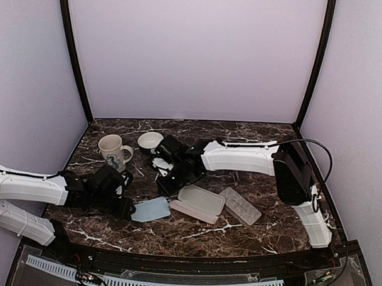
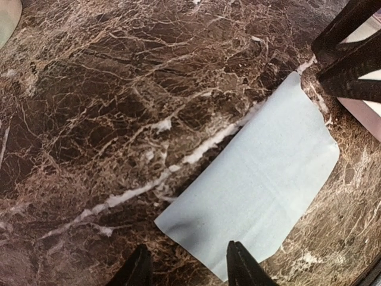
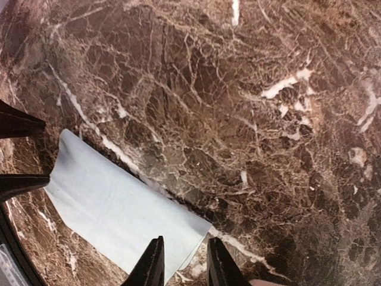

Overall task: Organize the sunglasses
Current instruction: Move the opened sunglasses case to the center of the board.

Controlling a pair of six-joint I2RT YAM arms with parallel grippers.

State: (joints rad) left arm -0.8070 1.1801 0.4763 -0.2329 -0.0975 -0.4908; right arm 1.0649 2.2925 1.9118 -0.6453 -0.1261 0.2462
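Observation:
No sunglasses show in any view. A light-blue cloth (image 1: 151, 210) (image 2: 262, 179) (image 3: 119, 208) lies flat on the marble table. My left gripper (image 1: 129, 208) (image 2: 189, 268) is at the cloth's left end. It is open, and the cloth's near corner lies under the gap between its fingers. My right gripper (image 1: 166, 185) (image 3: 186, 265) is low over the cloth's far right corner. It is open a little, its fingers astride that corner. In each wrist view the other gripper's dark fingers show at the frame's edge.
A pale pink oblong case (image 1: 198, 203) and a grey case (image 1: 240, 206) lie right of the cloth. A cream mug (image 1: 115, 151) and a small white bowl (image 1: 150, 141) stand at the back left. The right arm (image 1: 241, 156) stretches across the middle.

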